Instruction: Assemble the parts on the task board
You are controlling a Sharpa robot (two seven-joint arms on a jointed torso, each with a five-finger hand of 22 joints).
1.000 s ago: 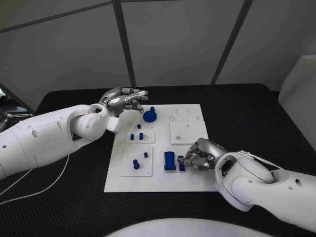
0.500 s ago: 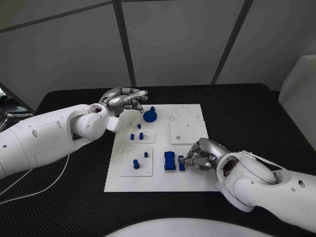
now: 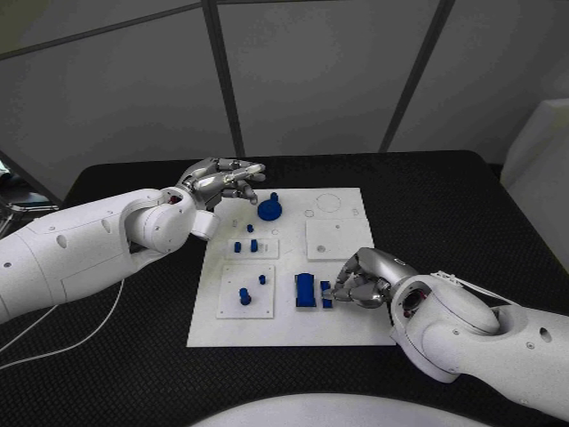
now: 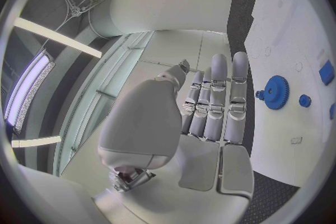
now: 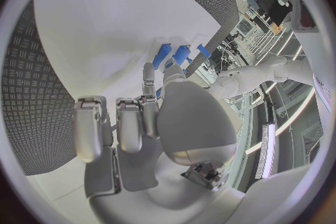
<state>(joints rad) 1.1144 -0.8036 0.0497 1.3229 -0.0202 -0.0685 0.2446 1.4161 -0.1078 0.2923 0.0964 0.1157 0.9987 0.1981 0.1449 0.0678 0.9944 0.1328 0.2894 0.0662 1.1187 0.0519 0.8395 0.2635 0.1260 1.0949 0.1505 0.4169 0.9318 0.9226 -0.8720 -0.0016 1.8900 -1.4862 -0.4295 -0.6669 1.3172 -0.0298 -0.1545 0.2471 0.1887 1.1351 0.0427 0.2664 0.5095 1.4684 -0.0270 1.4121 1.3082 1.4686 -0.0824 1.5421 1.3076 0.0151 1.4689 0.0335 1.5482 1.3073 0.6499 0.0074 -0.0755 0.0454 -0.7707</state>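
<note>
Start from your right hand [image 3: 362, 283], low and right of centre in the head view: its fingers are bent down over the right edge of the white board [image 3: 342, 334], fingertips at the narrow blue block [image 3: 325, 294]. Whether they actually pinch that block or only touch it, you cannot tell; the right wrist view puts the fingertips right at the blue pieces but hides the contact. That block lies immediately left of the hand, long axis running up and down the frame, parallel to the wider blue block [image 3: 307, 290] just beside it on the left. That neighbour looks like the main thing to avoid bumping.

Further left, on the lower-left tile, stand a blue peg [image 3: 245, 296] and a smaller blue stud [image 3: 261, 279]. Above them, mid-board, sit two more small blue pegs [image 3: 244, 245].

Your left hand [image 3: 222, 181] hovers at the upper left corner of the board, fingers curled loosely and holding nothing. The blue gear [image 3: 270, 210] lies just right of it, flat on the board, so the left hand is plainly the nearer one for that piece. The black bench [image 3: 131, 356] surrounds the board.
</note>
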